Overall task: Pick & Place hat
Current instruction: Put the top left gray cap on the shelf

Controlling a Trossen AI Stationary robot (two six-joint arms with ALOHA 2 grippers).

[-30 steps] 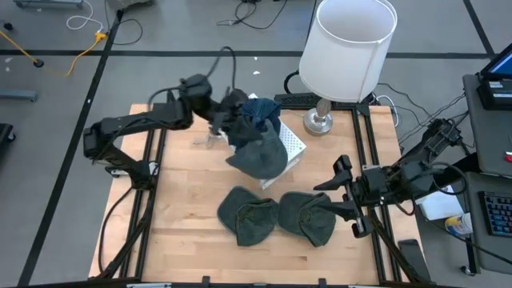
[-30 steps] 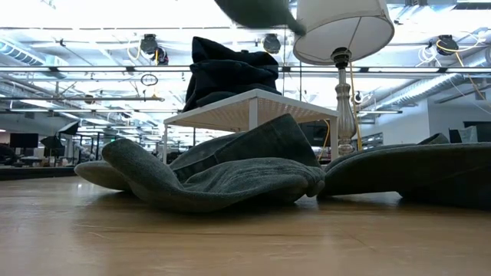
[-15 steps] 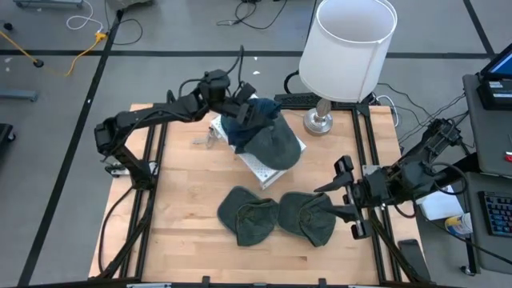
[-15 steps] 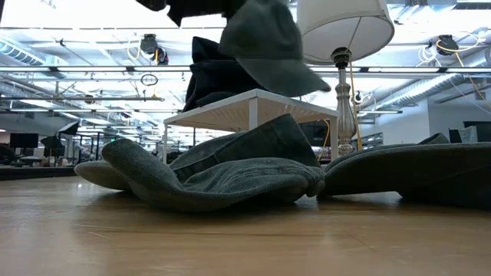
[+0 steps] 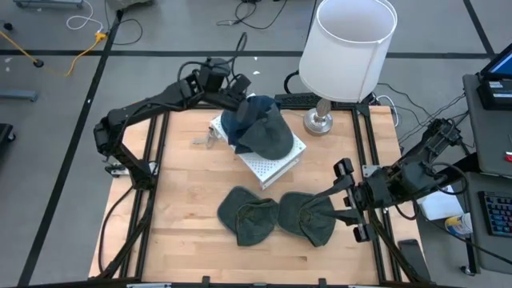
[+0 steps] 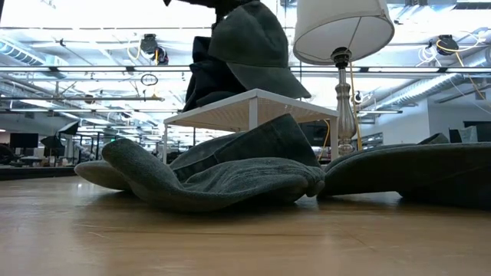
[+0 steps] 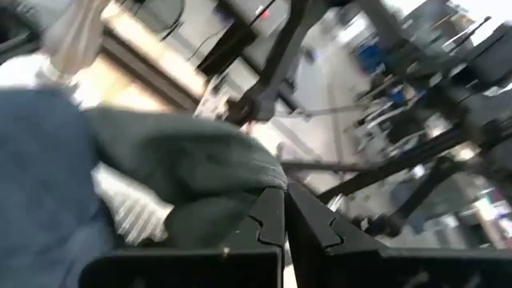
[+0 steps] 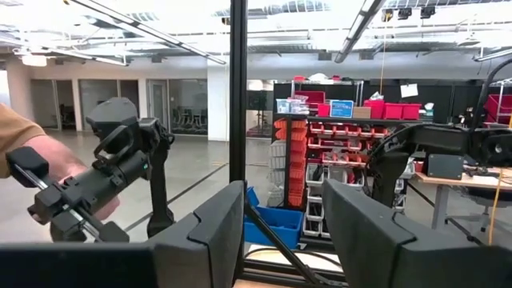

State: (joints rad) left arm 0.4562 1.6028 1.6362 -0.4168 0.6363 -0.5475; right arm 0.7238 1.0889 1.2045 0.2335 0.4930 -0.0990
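Grey-green felt hat [image 5: 268,138], pinched by its edge in the closed jaws of the left gripper [image 5: 238,90], hangs over the small white perforated stand [image 5: 276,162] at the back of the wooden table [image 5: 192,200], against a dark blue folded cloth [image 5: 250,114] on that stand; in the low view the hat [image 6: 257,46] sits just above the stand's top [image 6: 253,103]. Two more grey-green hats [image 5: 250,214] [image 5: 308,216] lie side by side on the table's front half, touching; the right gripper [image 5: 346,206] is held high over the right edge just beside the nearer one, jaws apart, holding nothing; a white-shaded lamp [image 5: 348,50] stands at the back right corner.
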